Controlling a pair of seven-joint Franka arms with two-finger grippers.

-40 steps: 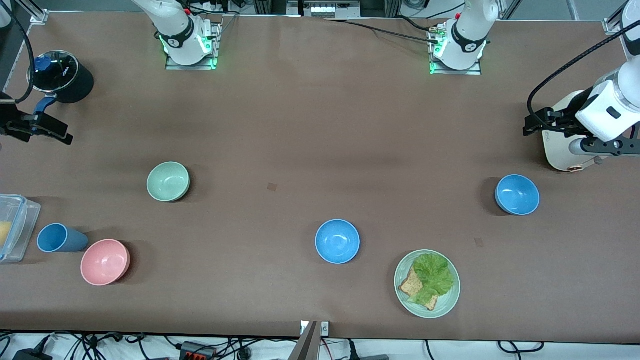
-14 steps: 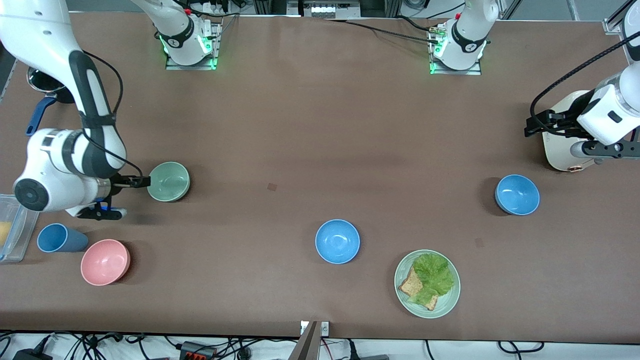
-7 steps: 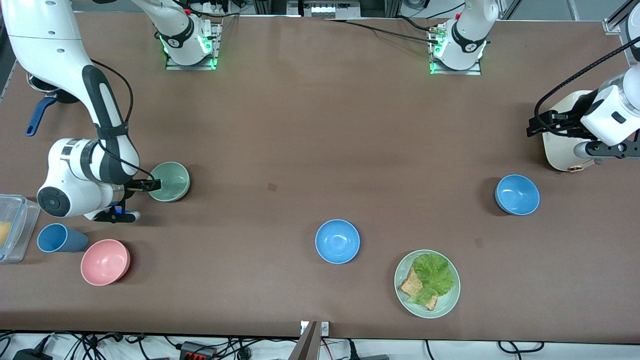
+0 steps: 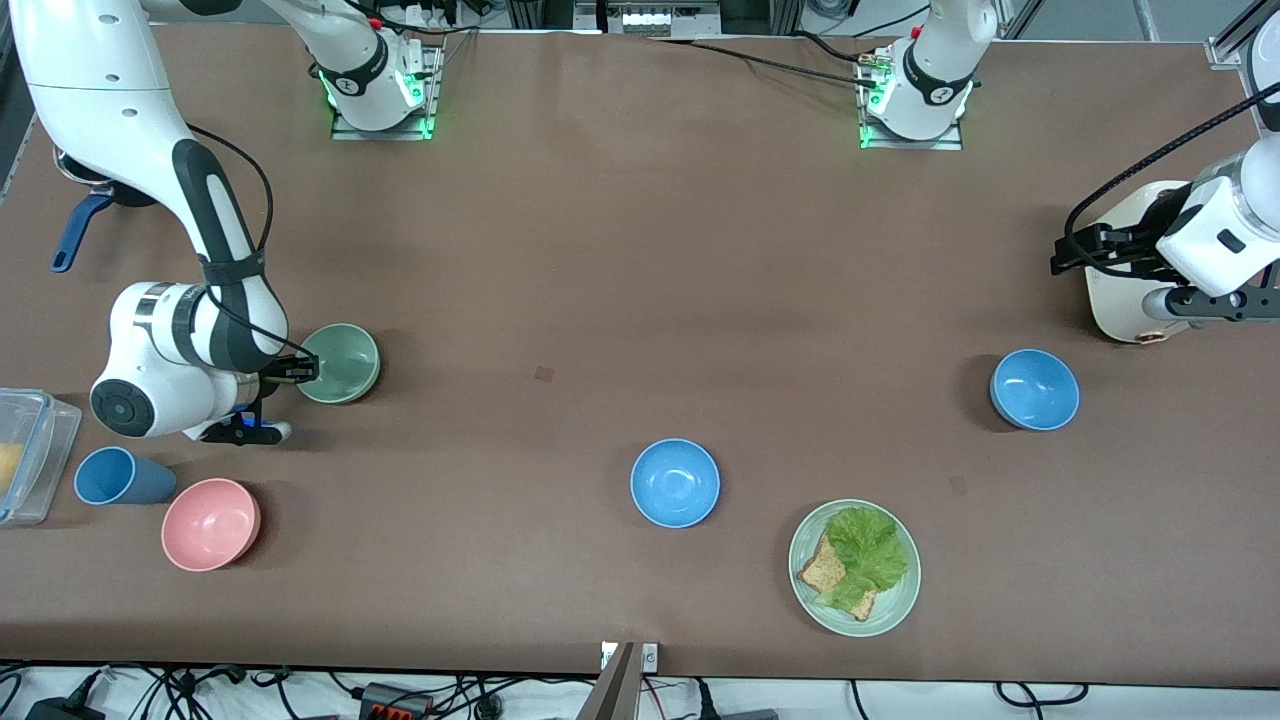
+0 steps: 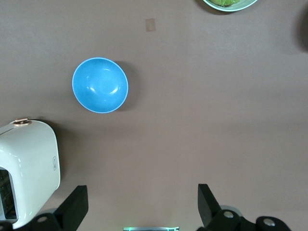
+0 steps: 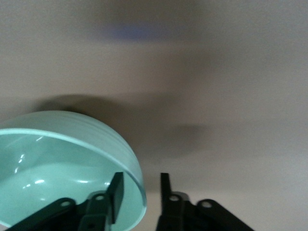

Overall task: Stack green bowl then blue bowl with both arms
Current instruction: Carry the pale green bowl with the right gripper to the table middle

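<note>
Right wrist view shows the right gripper [image 6: 140,192] parted astride the green bowl [image 4: 341,362]'s rim toward the right arm's end; a thin rim could slip or tip. The left gripper [image 5: 139,207] waits open above the toaster [image 4: 1120,290] near one blue bowl [image 4: 1035,389].

A pink bowl [image 4: 211,524] sits near the counter [image 4: 620,250] corner at the right arm's end and nearest the front camera, with a blue cup [image 4: 122,477] standing upright just beside it and a clear plastic container [image 4: 28,452] at that end's edge. A green plate [image 4: 853,567] with lettuce and toast rests close to the counter's edge nearest the front camera. A white toaster [image 5: 26,171] stands by the edge at the left arm's end, and a dark pot with a blue handle [image 4: 75,228] shows at the right arm's end, partly hidden.
</note>
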